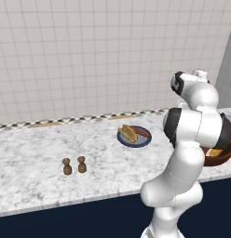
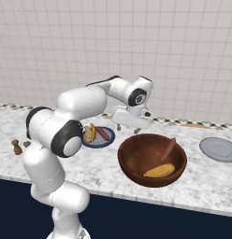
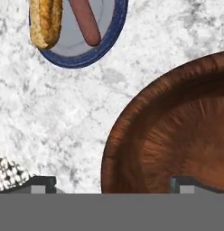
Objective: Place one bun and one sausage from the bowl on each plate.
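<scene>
White wall tiles back a grey-veined marble bench (image 2: 104, 172) with a checkered strip along its far edge. On it, in the right base view, the navy-rimmed plate (image 2: 107, 141) sits to the left and already carries a bun (image 2: 91, 133) and a sausage (image 2: 104, 134), so that plate looks finished. The wooden bowl (image 2: 136, 163) stands just to the right of it, nearer the front edge, with one bun (image 2: 160, 171) and one sausage (image 2: 168, 149) left inside. The paler grey plate (image 2: 220, 149) lies well apart at the far right and is bare.

The claw (image 2: 132, 130) hangs above the bench between the filled plate and the bowl's far-left rim, its fingers (image 3: 41, 184) spread wide and holding nothing (the hand view shows one tip over marble and the other over the bowl's rim). Two small brown shakers (image 1: 74, 166) stand far off to the left in the left base view, clear of the work.

By my reading, the step in hand is the second serving: taking hold of the bowl by its rim. The next move calls for lining the fingers across the bowl's wall and descending astride the tall rim without knocking it. The sausage leans against the inner wall, which may make it the more awkward pick.
</scene>
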### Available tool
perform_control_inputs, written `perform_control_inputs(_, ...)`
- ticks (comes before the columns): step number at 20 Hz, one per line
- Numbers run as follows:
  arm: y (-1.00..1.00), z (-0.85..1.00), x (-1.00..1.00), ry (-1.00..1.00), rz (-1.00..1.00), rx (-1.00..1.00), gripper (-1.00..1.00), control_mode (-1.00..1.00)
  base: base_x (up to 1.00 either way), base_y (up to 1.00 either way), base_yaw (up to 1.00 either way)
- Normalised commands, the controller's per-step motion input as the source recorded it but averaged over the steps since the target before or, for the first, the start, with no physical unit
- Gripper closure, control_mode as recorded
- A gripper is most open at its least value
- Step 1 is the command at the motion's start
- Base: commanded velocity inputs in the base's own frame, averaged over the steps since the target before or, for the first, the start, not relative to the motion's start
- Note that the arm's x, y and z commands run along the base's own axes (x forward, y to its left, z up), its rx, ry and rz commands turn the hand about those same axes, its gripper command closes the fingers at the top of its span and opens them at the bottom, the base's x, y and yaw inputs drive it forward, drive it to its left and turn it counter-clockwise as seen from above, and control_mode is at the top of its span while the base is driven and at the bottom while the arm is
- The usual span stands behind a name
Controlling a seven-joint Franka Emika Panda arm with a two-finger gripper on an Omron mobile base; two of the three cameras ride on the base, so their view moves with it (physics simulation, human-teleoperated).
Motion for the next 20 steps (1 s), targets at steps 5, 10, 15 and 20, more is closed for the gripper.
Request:
perform_control_inputs(5, -0.16, 0.1, 0.01, 0.01, -0.74, -0.37, -1.0, -1.0, 0.0, 0.0, 0.0)
perform_control_inputs(10, -0.29, 0.3, -0.61, 0.03, -0.62, -0.01, -1.0, -1.0, 0.0, 0.0, 0.0)
perform_control_inputs(15, -0.33, 0.09, -0.69, 0.02, -0.47, 0.0, -1.0, -1.0, 0.0, 0.0, 0.0)
perform_control_inputs(20, -0.5, 0.0, -0.09, 0.06, -0.36, 0.0, -1.0, -1.0, 0.0, 0.0, 0.0)
